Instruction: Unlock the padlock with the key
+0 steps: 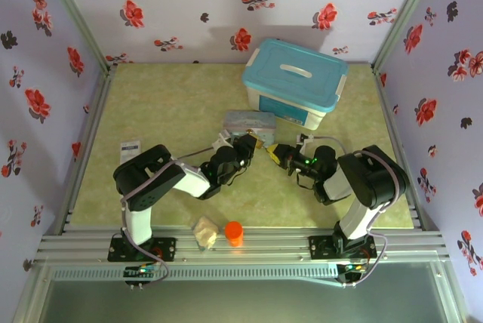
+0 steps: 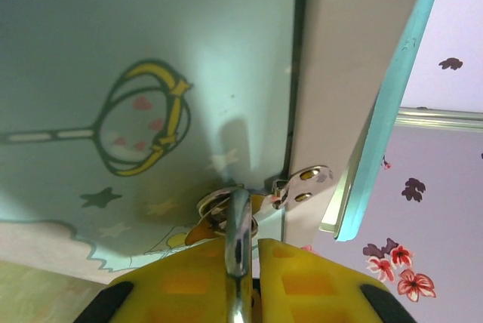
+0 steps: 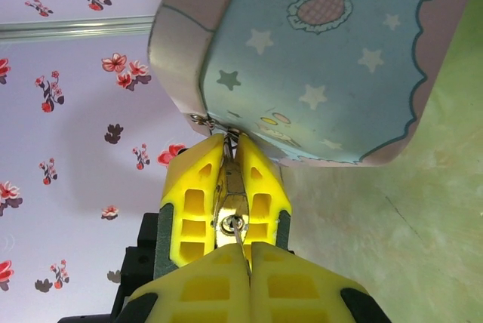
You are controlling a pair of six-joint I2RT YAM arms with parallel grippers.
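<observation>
At the front of the tin (image 3: 324,59), the left gripper (image 3: 231,158) is clamping the padlock (image 3: 229,206); the right gripper (image 3: 247,256) is pinching the key (image 3: 239,238), tip at the keyhole. Key is likely handling light, stiff, slippery: grip its head, twist gently.

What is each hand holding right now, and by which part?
Left hand clamps the padlock by its body, shackle sticking out toward the tin. Right hand pinches the key by its back end, tip at the keyhole.
</observation>
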